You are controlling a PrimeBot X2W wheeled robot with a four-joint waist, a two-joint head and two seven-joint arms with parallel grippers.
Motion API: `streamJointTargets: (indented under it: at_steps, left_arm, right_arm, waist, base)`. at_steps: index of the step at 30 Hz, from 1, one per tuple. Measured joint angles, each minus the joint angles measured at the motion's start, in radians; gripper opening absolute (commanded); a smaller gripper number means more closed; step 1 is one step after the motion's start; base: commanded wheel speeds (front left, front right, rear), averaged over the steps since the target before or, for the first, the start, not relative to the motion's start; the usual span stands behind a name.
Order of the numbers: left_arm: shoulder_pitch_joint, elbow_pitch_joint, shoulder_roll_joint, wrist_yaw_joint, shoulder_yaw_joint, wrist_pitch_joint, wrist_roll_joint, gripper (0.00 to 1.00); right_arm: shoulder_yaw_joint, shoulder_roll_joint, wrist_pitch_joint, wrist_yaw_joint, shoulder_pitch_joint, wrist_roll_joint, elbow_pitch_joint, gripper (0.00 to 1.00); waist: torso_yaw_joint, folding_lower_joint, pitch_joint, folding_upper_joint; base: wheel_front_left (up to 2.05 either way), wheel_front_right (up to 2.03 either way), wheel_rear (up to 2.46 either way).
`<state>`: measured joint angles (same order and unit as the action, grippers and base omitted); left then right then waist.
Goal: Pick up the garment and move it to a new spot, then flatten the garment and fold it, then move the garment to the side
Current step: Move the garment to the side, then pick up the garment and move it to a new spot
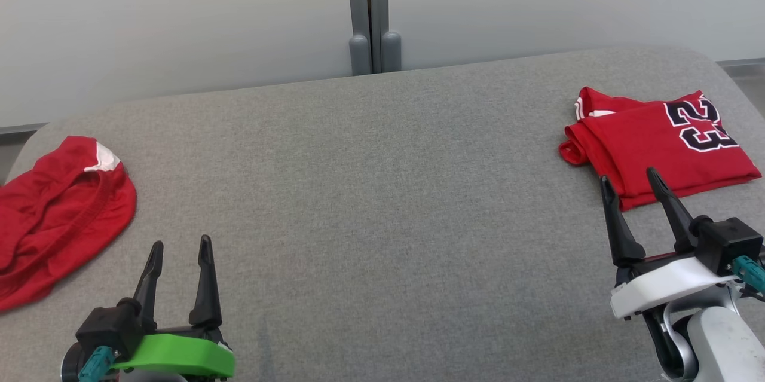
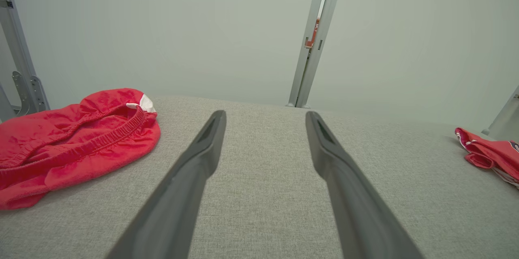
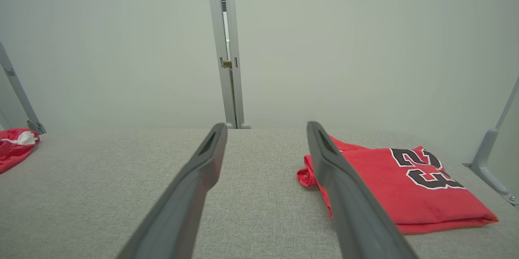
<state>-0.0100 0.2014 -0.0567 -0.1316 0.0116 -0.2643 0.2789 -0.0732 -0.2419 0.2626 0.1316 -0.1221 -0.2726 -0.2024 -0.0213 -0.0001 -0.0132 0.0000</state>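
Note:
A crumpled red garment (image 1: 54, 214) with a white patch lies at the left edge of the grey padded table (image 1: 382, 191); in the left wrist view the crumpled garment (image 2: 73, 145) shows an elastic waistband. A folded red jersey (image 1: 657, 143) with a black "23" lies flat at the far right. My left gripper (image 1: 181, 243) is open and empty near the front, right of the crumpled garment. Just short of the jersey's front edge, my right gripper (image 1: 629, 175) is open and empty. The right wrist view has the jersey (image 3: 389, 186) behind the right finger.
A pale wall with a grey upright post (image 1: 370, 11) runs behind the table. Metal brackets stand at the table's sides (image 3: 486, 165) (image 2: 24, 88). The table's corners are rounded, and bare grey cloth lies between the two garments.

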Motion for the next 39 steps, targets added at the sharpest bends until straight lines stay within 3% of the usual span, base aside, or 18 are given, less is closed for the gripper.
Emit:
streamJointTargets:
  at_steps: [17, 30, 39]
  left_arm:
    - [-0.013, 0.012, 0.007, 0.001, 0.012, 0.0, -0.032, 1.0]
    - [-0.02, 0.027, 0.007, 0.034, 0.078, 0.0, -0.039, 1.0]
    - [-0.02, 0.041, 0.007, 0.035, 0.085, 0.0, -0.036, 1.0]
  right_arm:
    - [-0.047, 0.01, 0.0, 0.0, 0.0, 0.01, -0.019, 1.0]
    - [-0.183, 0.032, 0.0, 0.0, -0.008, -0.026, -0.047, 1.0]
    - [-0.212, 0.037, 0.0, 0.0, -0.026, -0.043, -0.05, 1.0]
  waist:
    - [0.031, 0.0, -0.004, 0.0]
    - [0.204, 0.0, -0.003, 0.0]
    - [0.324, 0.0, 0.003, 0.0]
  base:
    - [0.0, 0.0, 0.0]
    - [0.0, 0.0, 0.0]
    - [0.0, 0.0, 0.0]
